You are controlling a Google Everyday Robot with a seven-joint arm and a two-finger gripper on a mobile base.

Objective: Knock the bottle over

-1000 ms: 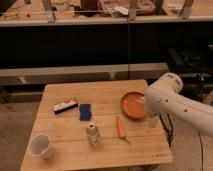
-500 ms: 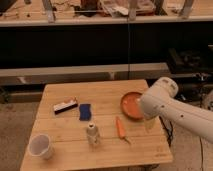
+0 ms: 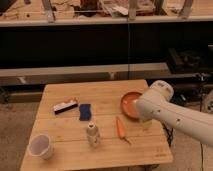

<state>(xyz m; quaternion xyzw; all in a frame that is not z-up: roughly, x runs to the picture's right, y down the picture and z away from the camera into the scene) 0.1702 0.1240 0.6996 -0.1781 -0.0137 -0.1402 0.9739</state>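
Observation:
The bottle (image 3: 92, 134) is small and pale beige with a whitish cap. It stands upright near the front middle of the wooden table (image 3: 100, 92). My white arm (image 3: 165, 112) reaches in from the right over the table's right side. My gripper (image 3: 146, 123) shows only as a pale shape under the arm, beside the orange plate (image 3: 130, 104). It is well to the right of the bottle, with an orange carrot (image 3: 120, 127) lying between them.
A white plastic cup (image 3: 41, 146) stands at the front left corner. A blue sponge (image 3: 85, 111) and a dark snack bar (image 3: 65, 106) lie left of centre. Shelving and a dark wall are behind the table.
My arm has moved left, further over the table's right side and partly over the plate. The bottle and other objects have not moved.

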